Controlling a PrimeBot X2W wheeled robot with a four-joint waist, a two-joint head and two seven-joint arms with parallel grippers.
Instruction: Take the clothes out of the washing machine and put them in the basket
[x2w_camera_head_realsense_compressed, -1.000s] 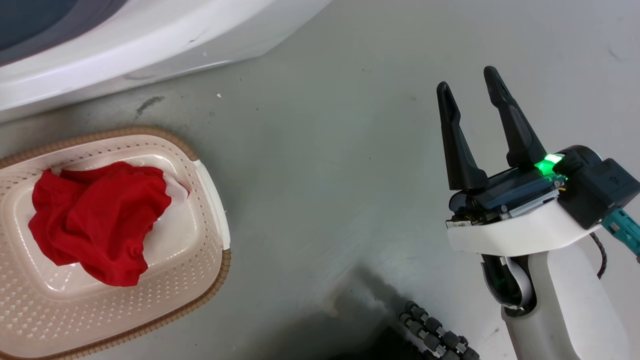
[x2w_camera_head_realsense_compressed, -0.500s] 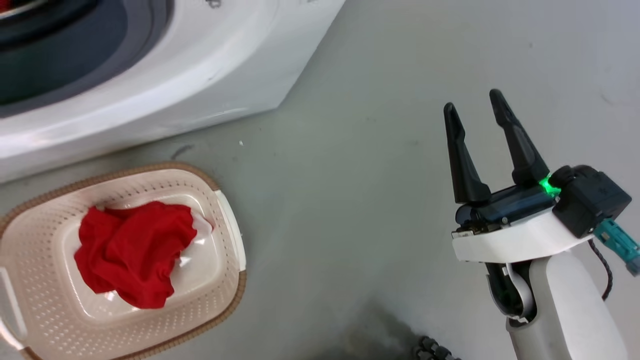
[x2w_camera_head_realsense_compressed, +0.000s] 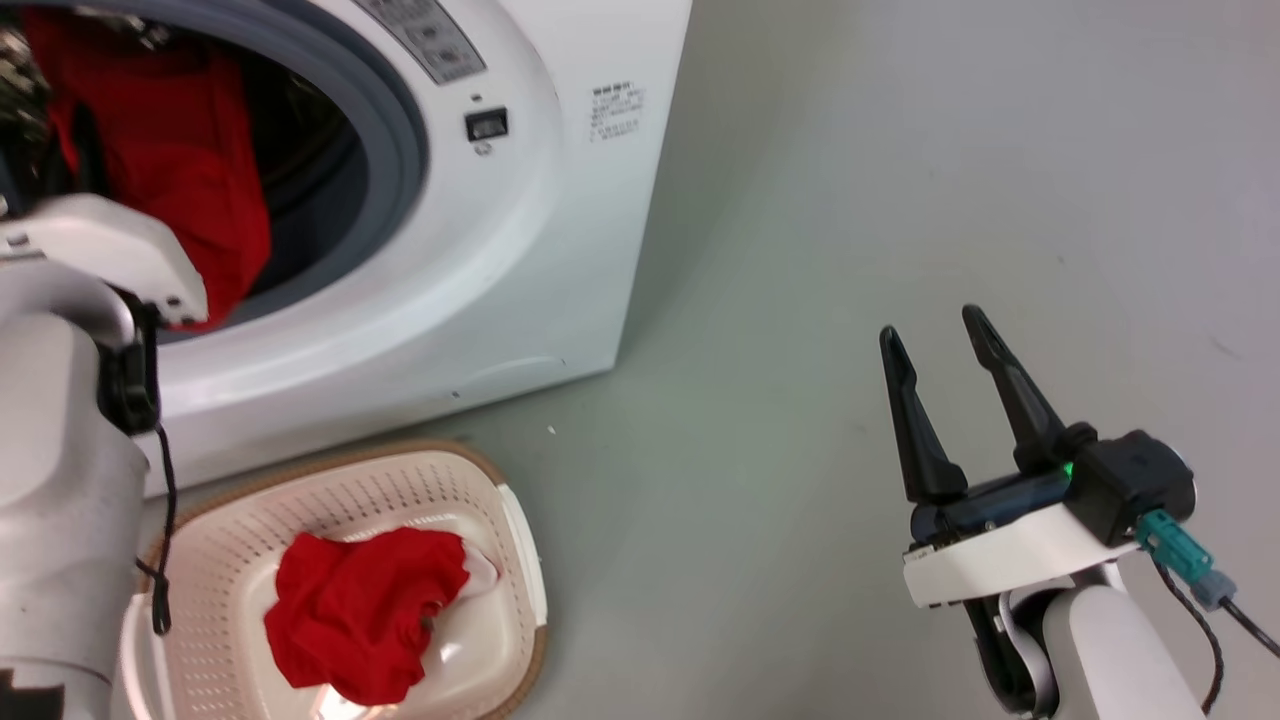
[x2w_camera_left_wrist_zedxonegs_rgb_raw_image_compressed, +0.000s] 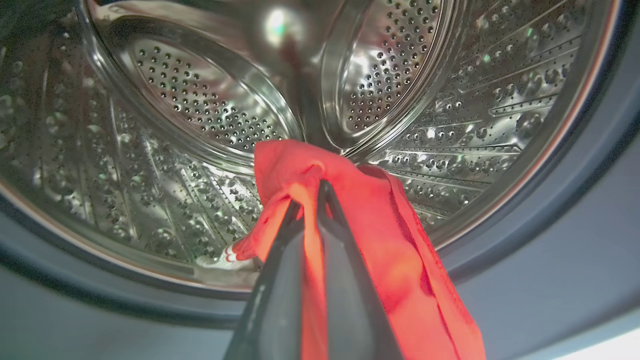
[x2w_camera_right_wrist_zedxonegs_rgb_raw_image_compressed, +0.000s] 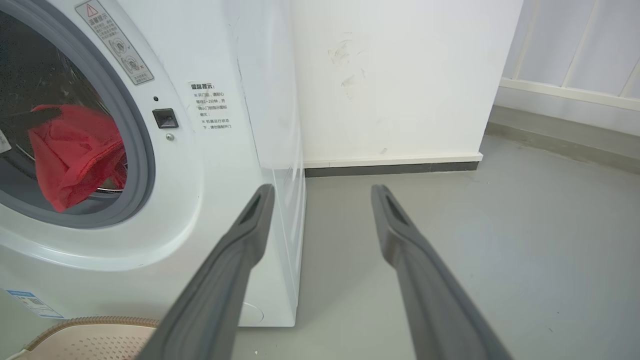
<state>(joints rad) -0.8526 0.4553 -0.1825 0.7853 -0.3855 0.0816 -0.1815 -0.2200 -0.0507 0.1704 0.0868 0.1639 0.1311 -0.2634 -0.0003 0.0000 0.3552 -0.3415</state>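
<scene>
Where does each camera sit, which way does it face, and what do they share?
Head view: on the head, angled down at washing machine, basket, floor; left forearm, open right gripper show.
Left wrist view: on that wrist, facing into the drum; left gripper, jaws shut on red garment.
Right wrist view: on that wrist, facing machine front and wall; spread jaws show.
Shared: all three see that garment.

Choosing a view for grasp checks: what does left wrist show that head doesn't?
Left wrist: left gripper, jaws closed on the held garment, against the perforated steel drum. Head: basket holding another red garment, and the right gripper, jaws open above the floor. Both: the held garment hanging at the washing machine's grey door ring.
</scene>
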